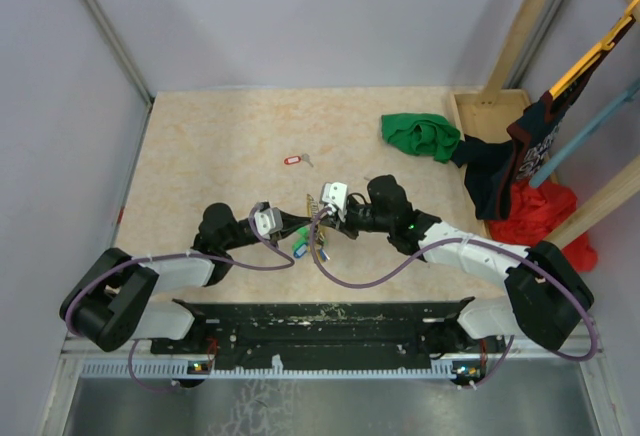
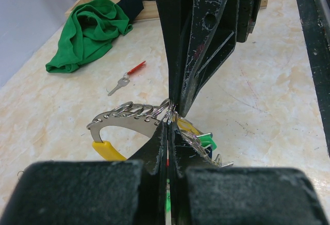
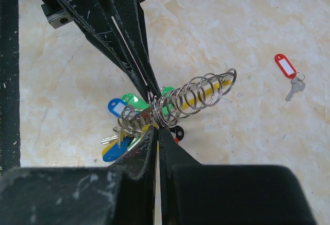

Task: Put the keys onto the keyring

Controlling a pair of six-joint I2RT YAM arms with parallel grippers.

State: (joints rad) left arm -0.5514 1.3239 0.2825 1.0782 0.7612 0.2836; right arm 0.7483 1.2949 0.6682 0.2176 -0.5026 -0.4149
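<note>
The keyring [image 1: 312,234] is a grey metal band strung with small wire rings [image 3: 198,92] and blue [image 3: 115,106], green and yellow tags. It hangs between my two grippers above the table centre. My left gripper [image 2: 169,123] is shut on the band by the rings, with the yellow-sleeved end [image 2: 105,149] to its left. My right gripper [image 3: 157,128] is shut on the same bunch from the opposite side, tip to tip with the left one. A dark round key head [image 3: 177,131] shows just past the right fingertips. I cannot tell whether it is a loose key.
A key with a red oblong tag [image 1: 293,160] lies on the table behind the grippers, also in the right wrist view [image 3: 285,66]. The same key [image 2: 127,77] lies near a green cloth [image 1: 420,134]. Dark and red clothes [image 1: 530,206] and a wooden frame stand at the right.
</note>
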